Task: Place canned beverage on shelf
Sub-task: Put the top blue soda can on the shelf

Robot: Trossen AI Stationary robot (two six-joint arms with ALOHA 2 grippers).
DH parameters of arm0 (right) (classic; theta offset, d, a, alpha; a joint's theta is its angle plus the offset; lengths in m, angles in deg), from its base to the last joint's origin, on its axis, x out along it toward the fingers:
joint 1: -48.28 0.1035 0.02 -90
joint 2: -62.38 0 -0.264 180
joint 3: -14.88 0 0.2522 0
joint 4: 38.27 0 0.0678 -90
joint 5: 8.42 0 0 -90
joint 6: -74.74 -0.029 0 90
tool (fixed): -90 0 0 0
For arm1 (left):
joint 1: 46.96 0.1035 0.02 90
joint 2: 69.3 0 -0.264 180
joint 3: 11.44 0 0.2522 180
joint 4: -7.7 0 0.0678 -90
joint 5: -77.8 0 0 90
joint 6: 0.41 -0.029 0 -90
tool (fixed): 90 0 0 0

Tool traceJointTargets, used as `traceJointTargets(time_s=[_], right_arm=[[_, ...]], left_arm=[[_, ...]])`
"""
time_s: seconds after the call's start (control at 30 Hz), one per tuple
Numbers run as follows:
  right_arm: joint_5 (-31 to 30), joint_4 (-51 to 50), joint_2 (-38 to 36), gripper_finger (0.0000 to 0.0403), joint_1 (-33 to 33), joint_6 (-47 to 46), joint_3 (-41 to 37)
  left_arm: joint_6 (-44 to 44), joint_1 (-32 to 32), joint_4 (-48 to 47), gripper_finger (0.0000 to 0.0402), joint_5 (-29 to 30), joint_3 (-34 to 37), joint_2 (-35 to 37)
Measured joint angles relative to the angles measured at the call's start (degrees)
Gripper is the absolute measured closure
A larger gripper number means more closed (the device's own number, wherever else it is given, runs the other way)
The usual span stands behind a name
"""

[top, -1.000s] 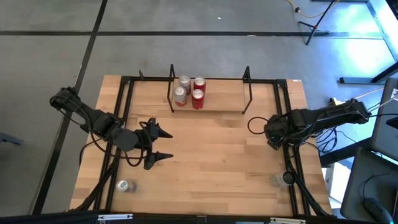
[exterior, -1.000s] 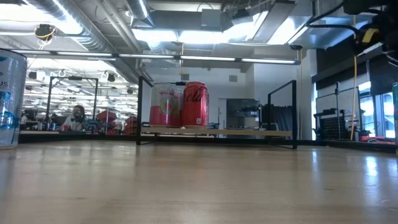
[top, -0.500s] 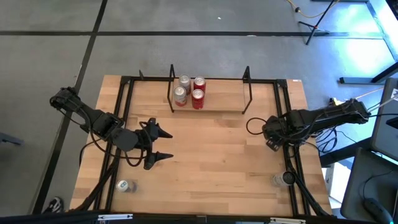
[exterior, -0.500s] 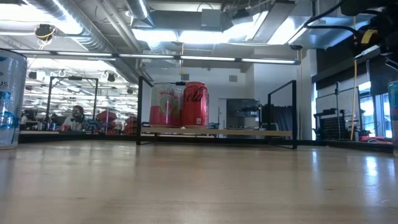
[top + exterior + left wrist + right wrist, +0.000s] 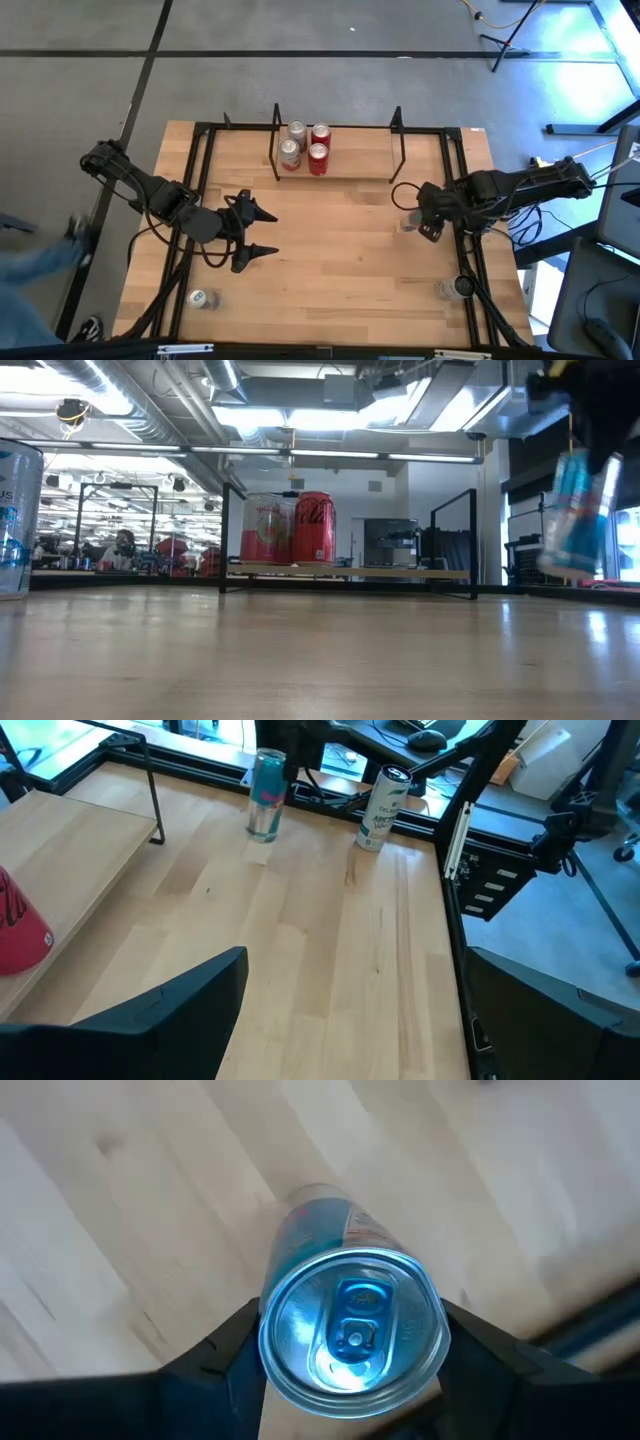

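The shelf (image 5: 360, 163), a light-wood board with black rod frames at its ends, stands at the table's far middle with four cans (image 5: 305, 147) on its left part; they also show in the low view (image 5: 290, 528). My right gripper (image 5: 412, 220) is shut on a blue can (image 5: 345, 1325), right of the table's middle and in front of the shelf's right end. The can also shows in the low view (image 5: 575, 510) and the left wrist view (image 5: 266, 795). My left gripper (image 5: 270, 232) waits open and empty left of the table's middle. My right gripper pinches the blue can's side wall just under its top rim (image 5: 264, 1342) between its two fingers (image 5: 220, 1362), one on each side. The fingers come from above, pointing down. The can hangs below them nearly upright, a little tilted, lifted clear of the table (image 5: 575, 510).
A silver can (image 5: 203, 298) stands near the table's near left corner, and a white and green can (image 5: 455, 288) near the near right corner, also seen in the left wrist view (image 5: 380, 808). Black rails (image 5: 196, 180) run along the table's sides. A blurred person (image 5: 30, 275) passes left of the table.
My right gripper has gone toward the table's left, away from the right rail and toward the middle, carrying the blue can. The can has come into the low view from its right edge and has risen clear of the table. A person has come in at the left.
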Motion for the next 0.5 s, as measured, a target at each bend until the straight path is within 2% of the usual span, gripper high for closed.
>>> traceJointTargets(time_s=[0.3,0.5], right_arm=[[-5.6,1.5,8.5,0.0196,-0.1,9.8,12.5],[-6.5,0.7,16.6,0.0197,-4.1,19.9,22.5]], left_arm=[[-1.5,0.0,0.5,0.0042,0.1,0.0,0.0],[-1.5,0.0,3.4,0.0042,0.1,0.0,0.0]])
